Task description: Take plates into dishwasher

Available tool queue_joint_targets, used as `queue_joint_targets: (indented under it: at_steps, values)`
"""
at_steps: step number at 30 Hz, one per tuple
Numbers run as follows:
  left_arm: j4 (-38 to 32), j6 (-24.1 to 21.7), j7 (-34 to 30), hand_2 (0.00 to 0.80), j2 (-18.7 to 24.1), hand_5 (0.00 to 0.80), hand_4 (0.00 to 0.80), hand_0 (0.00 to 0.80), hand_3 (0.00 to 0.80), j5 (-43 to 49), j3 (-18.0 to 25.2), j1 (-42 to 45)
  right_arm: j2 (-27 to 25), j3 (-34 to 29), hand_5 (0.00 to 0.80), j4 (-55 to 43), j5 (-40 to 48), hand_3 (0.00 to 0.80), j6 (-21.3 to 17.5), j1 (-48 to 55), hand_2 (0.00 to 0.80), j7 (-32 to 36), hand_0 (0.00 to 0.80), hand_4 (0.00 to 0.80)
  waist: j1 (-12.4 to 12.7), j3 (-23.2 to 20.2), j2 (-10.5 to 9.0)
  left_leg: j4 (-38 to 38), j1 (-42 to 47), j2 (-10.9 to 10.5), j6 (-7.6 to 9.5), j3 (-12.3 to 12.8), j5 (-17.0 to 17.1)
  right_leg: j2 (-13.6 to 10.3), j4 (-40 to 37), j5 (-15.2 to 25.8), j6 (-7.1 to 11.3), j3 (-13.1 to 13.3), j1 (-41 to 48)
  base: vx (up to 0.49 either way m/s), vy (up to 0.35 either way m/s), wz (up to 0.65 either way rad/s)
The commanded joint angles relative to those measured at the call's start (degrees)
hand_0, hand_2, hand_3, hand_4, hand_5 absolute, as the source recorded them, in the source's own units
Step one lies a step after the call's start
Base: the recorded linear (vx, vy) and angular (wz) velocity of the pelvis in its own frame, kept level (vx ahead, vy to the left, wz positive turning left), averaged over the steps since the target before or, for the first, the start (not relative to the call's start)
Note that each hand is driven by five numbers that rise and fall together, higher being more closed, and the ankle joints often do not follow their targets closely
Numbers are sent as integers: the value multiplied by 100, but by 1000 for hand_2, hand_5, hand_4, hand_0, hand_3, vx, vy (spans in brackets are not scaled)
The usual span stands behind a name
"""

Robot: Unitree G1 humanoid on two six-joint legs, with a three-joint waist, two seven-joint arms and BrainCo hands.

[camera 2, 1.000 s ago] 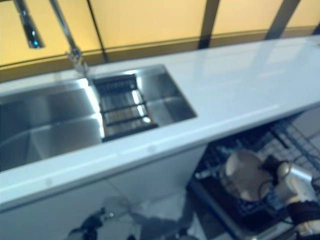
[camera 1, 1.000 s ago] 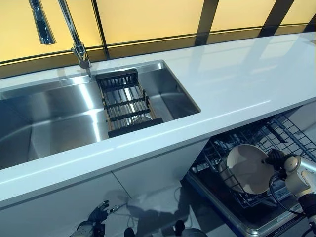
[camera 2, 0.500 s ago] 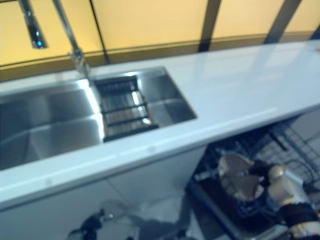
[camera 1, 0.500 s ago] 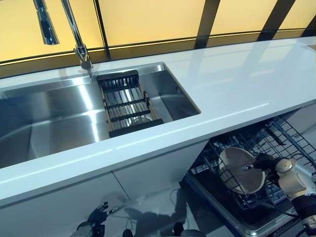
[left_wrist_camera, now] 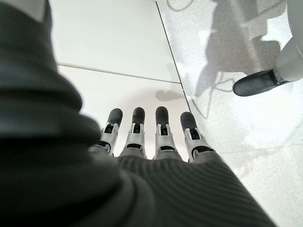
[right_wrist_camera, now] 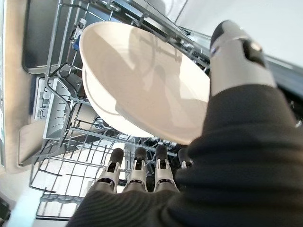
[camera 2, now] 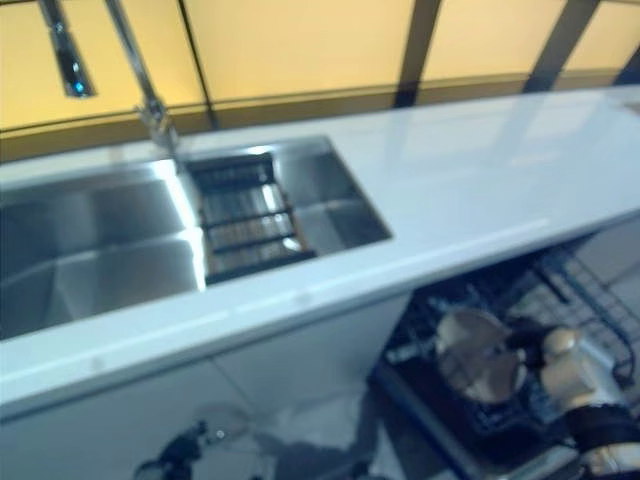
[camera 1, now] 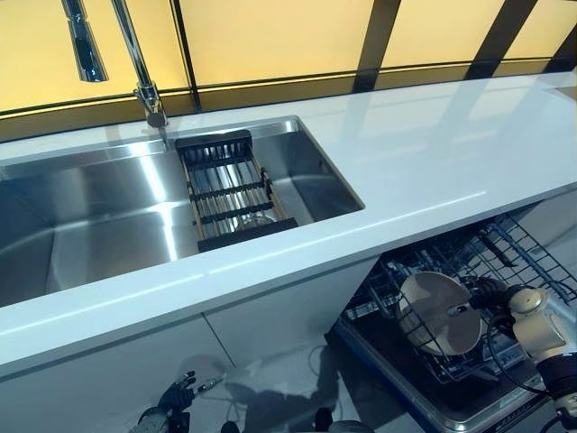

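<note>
Our right hand (right_wrist_camera: 189, 156) is open beside a cream plate (right_wrist_camera: 142, 80), which stands on edge among the wires near the front edge of the dishwasher rack (camera 1: 505, 253). We judge the placing step done; next comes withdrawing the hand. Our left hand (left_wrist_camera: 156, 137) hangs relaxed over the floor.

One plate (camera 1: 439, 312) stands in the one dishwasher rack (camera 1: 505, 257), below the counter (camera 1: 424, 153). One sink (camera 1: 99, 216) is set into the counter, with one dark slatted tray (camera 1: 227, 189) across it and one faucet (camera 1: 140, 63) behind it. Two hands show: right hand (camera 1: 491, 293) at the plate, left hand (left_wrist_camera: 151, 137) low by the floor.
</note>
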Motion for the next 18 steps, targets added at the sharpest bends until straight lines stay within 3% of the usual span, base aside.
queue_joint_targets:
  at_steps: [1, 13, 18]
  values:
    - [408, 101, 191, 0, 264, 0, 0, 0, 0, 302, 165, -355, -492, -214, 0, 156, 584, 0, 225, -364, 0, -410, 0, 0, 160, -47, -242, 26, 406, 184, 144, 99, -605, -310, 70, 337, 533, -110, -388, 0, 0, 0]
    - [1130, 921, 1144, 0, 463, 0, 0, 0, 0, 1249, 81, -550, -1182, -1147, 0, 922, 2146, 0, 271, -23, 0, -861, 0, 0, 26, -97, -308, 223, 348, 236, 212, 150, -699, -314, 454, 123, 513, -64, -466, -20, 59, -2]
    - [1344, 1155, 1602, 0, 640, 0, 0, 0, 0, 1273, 171, -684, -1295, -1567, 0, 1272, 2804, 0, 284, 373, 0, -1035, 0, 0, -57, -6, -403, 878, 196, 195, 350, 172, -1043, -409, 804, 63, 531, -5, -589, -49, 145, -7]
